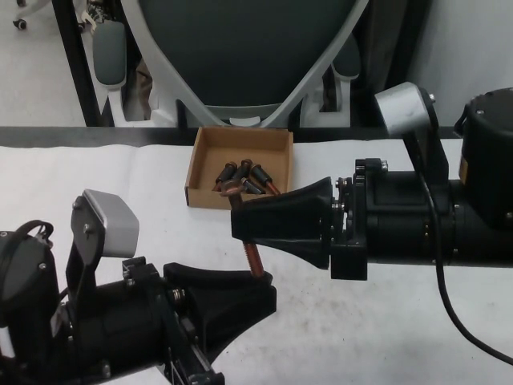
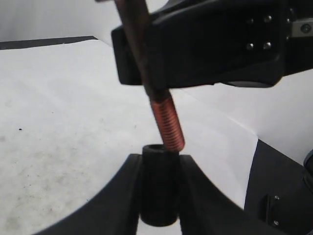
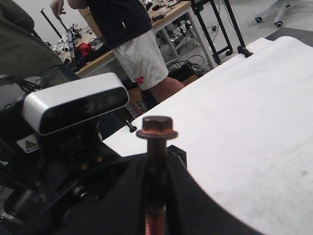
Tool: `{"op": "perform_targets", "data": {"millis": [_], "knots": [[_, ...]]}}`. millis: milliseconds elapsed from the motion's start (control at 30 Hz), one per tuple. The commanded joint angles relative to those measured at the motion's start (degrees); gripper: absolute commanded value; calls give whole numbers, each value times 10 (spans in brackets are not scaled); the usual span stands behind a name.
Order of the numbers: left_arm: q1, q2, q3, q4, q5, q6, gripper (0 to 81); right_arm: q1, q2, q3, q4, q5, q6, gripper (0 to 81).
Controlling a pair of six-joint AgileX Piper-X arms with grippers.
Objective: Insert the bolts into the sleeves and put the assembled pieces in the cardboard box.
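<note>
Closest in the high view, the left jaws sit low over the white counter (image 1: pixel 96 172), closed around something dark that is mostly hidden from here. Just beyond them the right jaws grip a copper-coloured bolt (image 1: pixel 253 258) by its shank, head up and threaded end pointing down. Farther back, the cardboard box (image 1: pixel 199 172) holds several assembled pieces (image 1: pixel 244 175).

From the left wrist view, the black sleeve (image 2: pixel 159 188) stands upright, clamped between the left jaws. The bolt (image 2: pixel 167 122) leans, and its threaded tip meets the rim of the sleeve's mouth rather than the middle of the bore. Whether it has entered at all I cannot tell.

From the right wrist view, the bolt's flanged head (image 3: pixel 156 128) rises above the right jaws, which pinch the shank below it.

Insertion looks to be the step in hand. Doing it well probably means bringing the bolt upright to match the sleeve's axis and centring the tip over the bore. The bolt can then be lowered slowly while the left jaws hold firm. Pressing down while tilted could jam the threads on the rim or knock the sleeve askew.
</note>
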Motion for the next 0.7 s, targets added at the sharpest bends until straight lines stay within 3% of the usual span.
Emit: {"op": "perform_targets", "data": {"millis": [0, 667], "knots": [[0, 0, -1, -12, 8, -4, 8, 2, -1, -8, -13, -3, -5, 3], [0, 0, -1, -42, -28, -59, 8, 2, -1, -8, -13, -3, -17, 3]]}}
